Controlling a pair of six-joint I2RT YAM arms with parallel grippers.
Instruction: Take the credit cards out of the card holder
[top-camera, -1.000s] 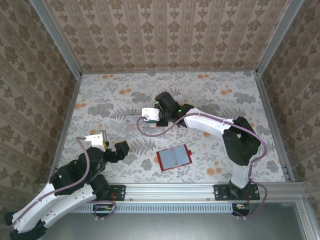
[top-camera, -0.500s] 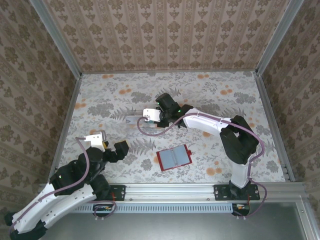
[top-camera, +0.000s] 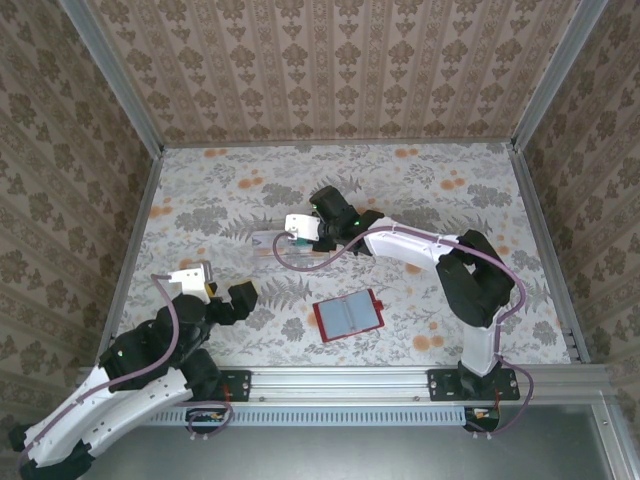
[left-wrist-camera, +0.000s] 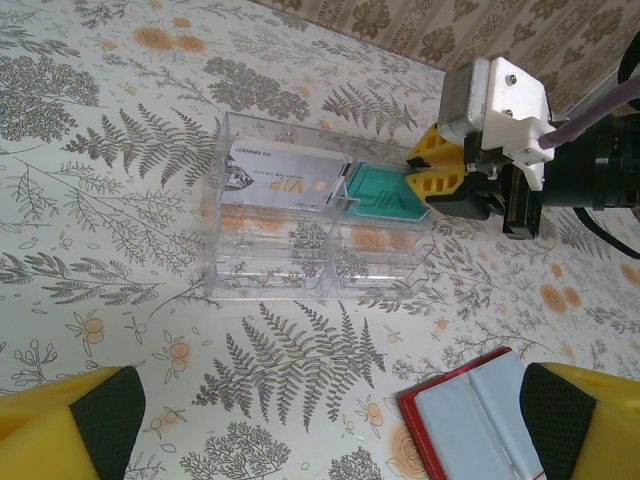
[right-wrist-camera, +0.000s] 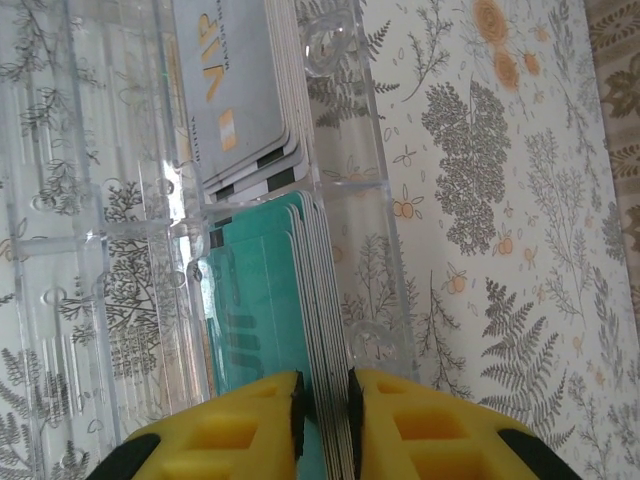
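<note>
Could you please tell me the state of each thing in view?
card holder: open, lying flat, pockets up.
clear tray: upright; two compartments hold cards, two are bare.
grey cards: stacked in one tray compartment.
teal cards: stacked in the neighbouring compartment.
left gripper: wide open, holding nothing.
right gripper: nearly closed around teal card edges; grip unclear.

I count one clear tray (left-wrist-camera: 270, 270) of four compartments at frame centre, two stacks inside it, grey credit cards (left-wrist-camera: 285, 180) and teal credit cards (left-wrist-camera: 385, 198), plus one red card holder (left-wrist-camera: 480, 425) at lower right.
</note>
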